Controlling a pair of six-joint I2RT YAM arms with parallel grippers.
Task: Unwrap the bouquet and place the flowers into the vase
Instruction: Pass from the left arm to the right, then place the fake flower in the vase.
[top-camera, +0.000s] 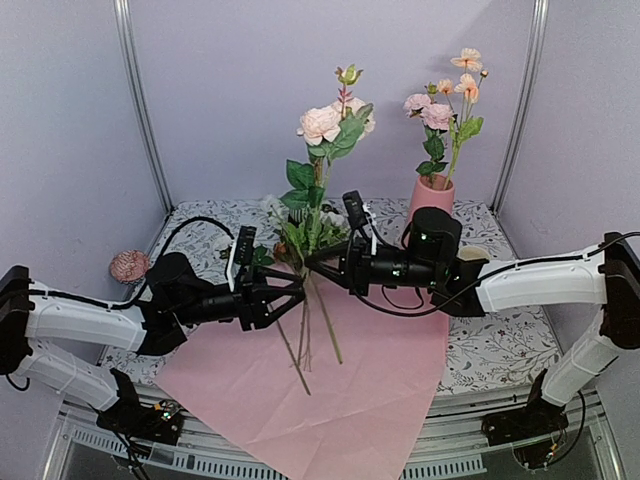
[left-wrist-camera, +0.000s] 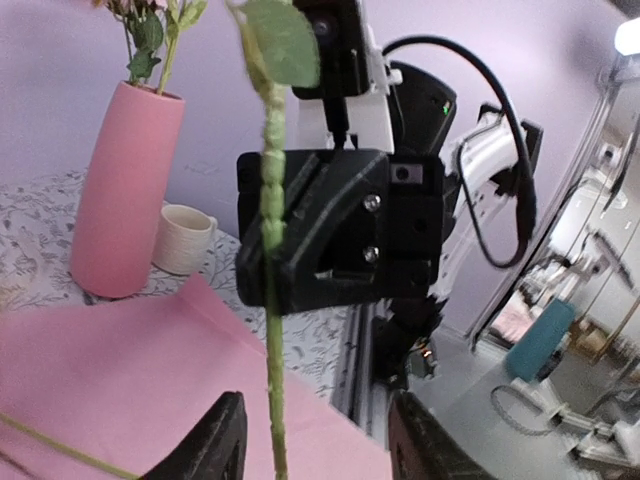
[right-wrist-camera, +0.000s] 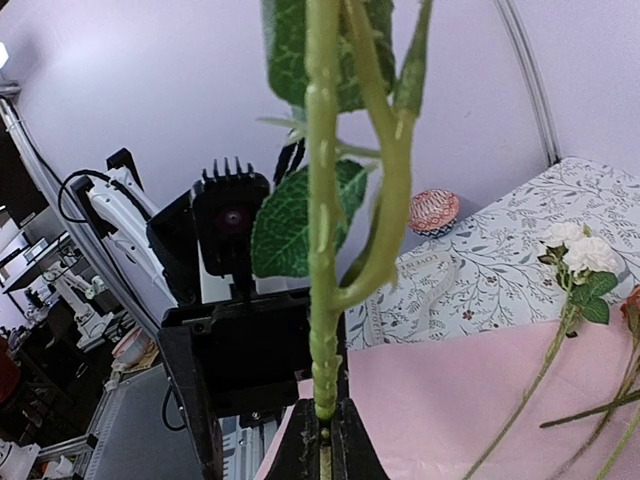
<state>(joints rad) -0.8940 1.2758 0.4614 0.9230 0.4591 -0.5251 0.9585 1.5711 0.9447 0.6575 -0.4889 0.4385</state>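
Item: flowers (top-camera: 322, 125), standing upright over pink paper (top-camera: 330, 400), mid-table. R gripper (right-wrist-camera: 322, 445) clamping tight on stem; L gripper (left-wrist-camera: 315, 440) gaping, stem btwn jaws, untouched. Step: prob. moving to vase (top-camera: 431, 195). Next: needing stem-ends lifting over rim, then lowering.

desk (top-camera: 505, 345): floral-print cloth cover | cream cup (left-wrist-camera: 185, 238): upright, rear right | red-patterned bowl (top-camera: 128, 266): rear left edge, well apart from cup
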